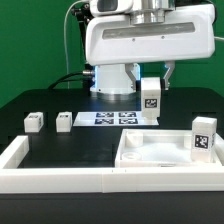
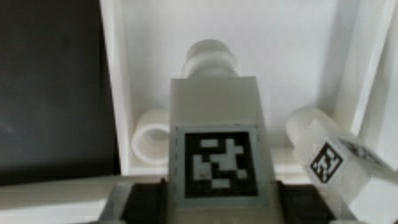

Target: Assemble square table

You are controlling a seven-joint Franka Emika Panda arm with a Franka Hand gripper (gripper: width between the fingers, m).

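Note:
My gripper [image 1: 150, 86] is shut on a white table leg [image 1: 150, 101] with a black-white tag and holds it upright above the table, just behind the square table slab [image 1: 152, 153]. In the wrist view the held leg [image 2: 221, 120] runs out from between the dark fingers [image 2: 157, 200], with its rounded end over the white slab [image 2: 151, 90]. A second tagged leg [image 1: 204, 138] stands upright at the slab's corner on the exterior view's right and shows beside the held one as a leg [image 2: 331, 152]. Two more small legs [image 1: 35, 122] [image 1: 65, 120] lie on the black surface at the exterior view's left.
The marker board [image 1: 112, 118] lies flat between the loose legs and the held leg. A long white rail [image 1: 60, 180] borders the black surface along the front and the exterior view's left. The robot's white base [image 1: 115, 80] stands behind.

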